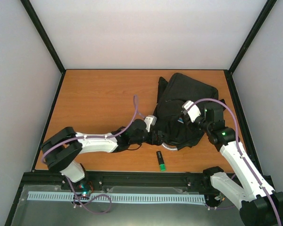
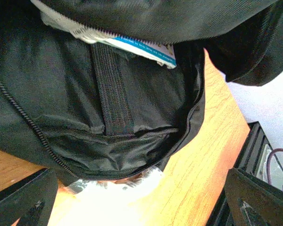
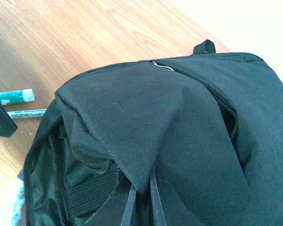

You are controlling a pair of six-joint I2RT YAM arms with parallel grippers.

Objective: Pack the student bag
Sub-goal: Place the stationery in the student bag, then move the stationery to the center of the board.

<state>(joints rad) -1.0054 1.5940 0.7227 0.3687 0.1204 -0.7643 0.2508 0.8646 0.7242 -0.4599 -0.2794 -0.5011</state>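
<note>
The brown wooden table [image 1: 94, 99] holds a big black cloth backpack [image 1: 188, 92] on its far right side. A small black and green stick [image 1: 161, 161] lies near the front edge. A thin white pen [image 3: 26, 113] lies close by.

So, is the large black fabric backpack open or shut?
Open. The large black fabric backpack gapes: the left wrist view looks past parted zipper teeth onto its inner lining and webbing strap.
</note>
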